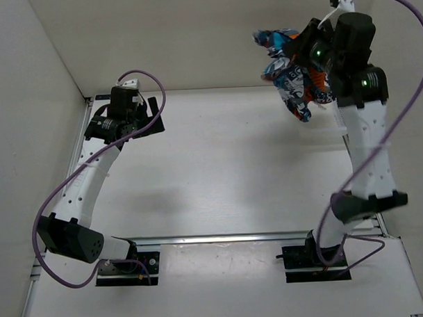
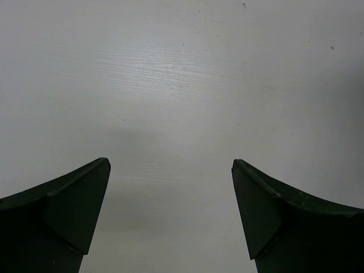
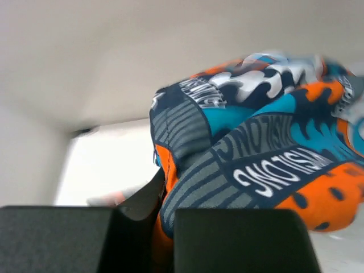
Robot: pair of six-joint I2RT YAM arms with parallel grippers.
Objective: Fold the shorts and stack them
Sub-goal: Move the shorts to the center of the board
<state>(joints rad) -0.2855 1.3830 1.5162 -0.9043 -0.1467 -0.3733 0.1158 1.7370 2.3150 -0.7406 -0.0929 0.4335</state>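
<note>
The shorts (image 1: 292, 76), printed in teal, orange, white, grey and navy with lettering, hang bunched in the air at the back right, above the table's far edge. My right gripper (image 1: 306, 49) is shut on them; in the right wrist view the cloth (image 3: 256, 148) is pinched between the black fingers (image 3: 136, 199) and fills the right side of the view. My left gripper (image 1: 144, 119) is open and empty at the back left, high over the white table; its two dark fingertips (image 2: 79, 205) stand wide apart over bare table (image 2: 182, 85).
White walls (image 1: 28, 81) close in the table on the left, back and right. The two arm bases stand on a metal rail (image 1: 221, 238) near the front edge. A purple cable (image 1: 404, 89) loops beside the right arm.
</note>
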